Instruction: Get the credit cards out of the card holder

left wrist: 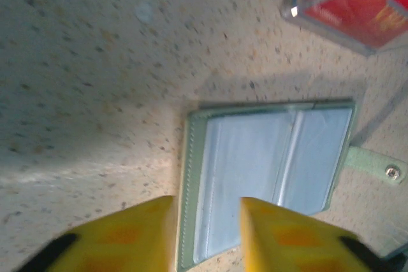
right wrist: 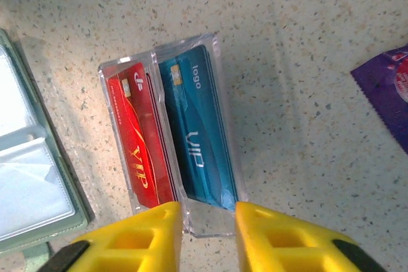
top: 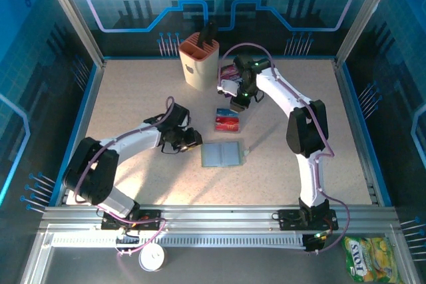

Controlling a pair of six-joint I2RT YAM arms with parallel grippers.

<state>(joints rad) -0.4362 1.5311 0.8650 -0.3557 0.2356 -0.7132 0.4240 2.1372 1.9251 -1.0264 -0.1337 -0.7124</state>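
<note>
The card holder lies open and flat on the table, its clear sleeves pale blue; its edge also shows at the left of the right wrist view. Just behind it lies a clear plastic sleeve with a red card and a blue card inside, the credit cards. My left gripper sits at the holder's left edge, jaws apart over that edge. My right gripper stands behind the cards, jaws apart and empty, well above the table.
A tall beige slotted cup stands at the back. A purple packet lies beside it, close to the right arm. The holder's strap with a snap sticks out on its right side. A yellow-green bag lies outside the table.
</note>
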